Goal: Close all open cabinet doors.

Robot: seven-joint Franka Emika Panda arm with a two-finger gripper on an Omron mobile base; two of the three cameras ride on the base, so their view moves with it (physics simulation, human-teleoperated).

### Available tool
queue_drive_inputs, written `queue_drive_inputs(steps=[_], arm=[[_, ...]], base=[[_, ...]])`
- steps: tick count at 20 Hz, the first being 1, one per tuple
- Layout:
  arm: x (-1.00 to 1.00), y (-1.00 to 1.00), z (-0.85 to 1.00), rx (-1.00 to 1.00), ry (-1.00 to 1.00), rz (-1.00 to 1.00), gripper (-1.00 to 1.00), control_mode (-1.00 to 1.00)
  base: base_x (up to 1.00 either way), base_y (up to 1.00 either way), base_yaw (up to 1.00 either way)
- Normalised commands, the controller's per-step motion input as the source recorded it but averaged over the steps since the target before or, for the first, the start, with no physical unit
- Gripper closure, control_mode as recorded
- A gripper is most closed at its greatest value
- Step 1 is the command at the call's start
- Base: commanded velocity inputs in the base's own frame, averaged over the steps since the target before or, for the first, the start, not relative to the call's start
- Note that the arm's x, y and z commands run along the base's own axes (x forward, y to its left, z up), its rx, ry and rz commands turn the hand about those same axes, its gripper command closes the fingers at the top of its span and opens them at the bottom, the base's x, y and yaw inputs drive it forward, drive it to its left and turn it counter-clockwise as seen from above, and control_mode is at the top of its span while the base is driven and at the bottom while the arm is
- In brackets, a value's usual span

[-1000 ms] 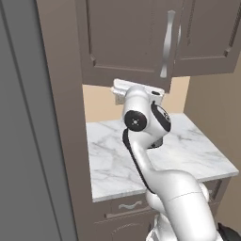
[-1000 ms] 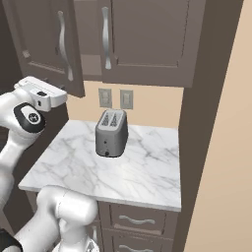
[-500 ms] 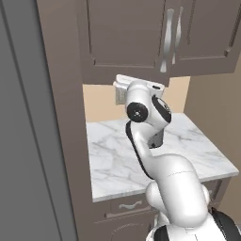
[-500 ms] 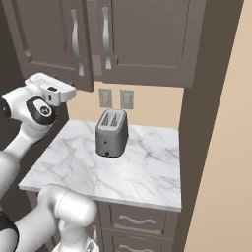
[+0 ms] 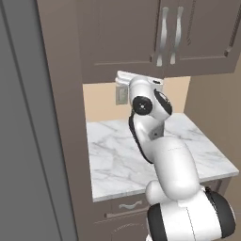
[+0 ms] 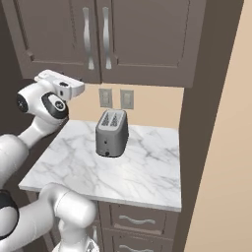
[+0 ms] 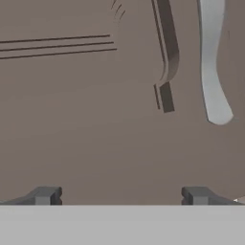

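I see a white marble counter (image 6: 142, 172) against a beige wall (image 6: 152, 106), two wall outlets (image 6: 116, 98), brown drawers (image 6: 140, 220) below.

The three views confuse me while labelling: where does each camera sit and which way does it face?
Left base view: behind the arm's left, facing the cabinet doors and marble counter; arm lower right.
Right base view: behind its right, same doors and counter, plus toaster; arm lower left.
Hand view: on the hand, close against a door; gripper fingertips at bottom.

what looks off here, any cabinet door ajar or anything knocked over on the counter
Nothing stands out. Both cabinet doors look shut and flush, handles side by side. The toaster stands upright on the marble counter. The gripper is open, close to a door face.
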Motion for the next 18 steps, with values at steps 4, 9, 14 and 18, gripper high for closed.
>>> queue_drive_inputs(steps=[4,9,14,18], arm=[[0.33,-0.05,0.0,0.0,0.0,0.07,-1.0,-1.0],[0.23,-0.01,0.0,0.0,0.0,0.05,-1.0,-1.0],[0.14,0.0,0.0,0.0,0.0,0.01,-1.0,-1.0],[0.05,0.0,0.0,0.0,0.0,0.0,-1.0,-1.0]], base=[[0.0,0.0,0.0],[0.0,0.0,0.0],[0.0,0.0,0.0],[0.0,0.0,0.0]])
